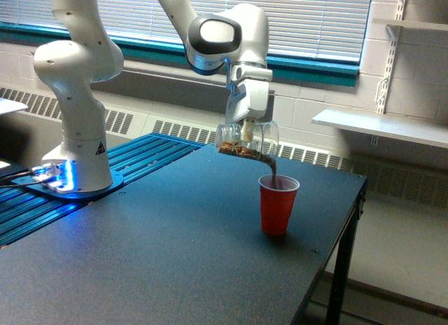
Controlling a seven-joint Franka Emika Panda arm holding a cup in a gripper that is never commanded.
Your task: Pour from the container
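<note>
A clear plastic cup (246,140) with brown nut-like pieces inside lies tipped on its side in the air, rim toward the exterior view's right. My gripper (246,132) is shut on it from above. A stream of brown pieces (271,169) falls from the rim into the red cup (278,204), which stands upright on the dark table (161,255) just below and to the right of the clear cup.
The arm's white base (77,150) stands at the table's left beside blue slatted rails (133,164). The table's right edge (336,241) drops off close to the red cup. A white wall shelf (381,125) hangs at the right.
</note>
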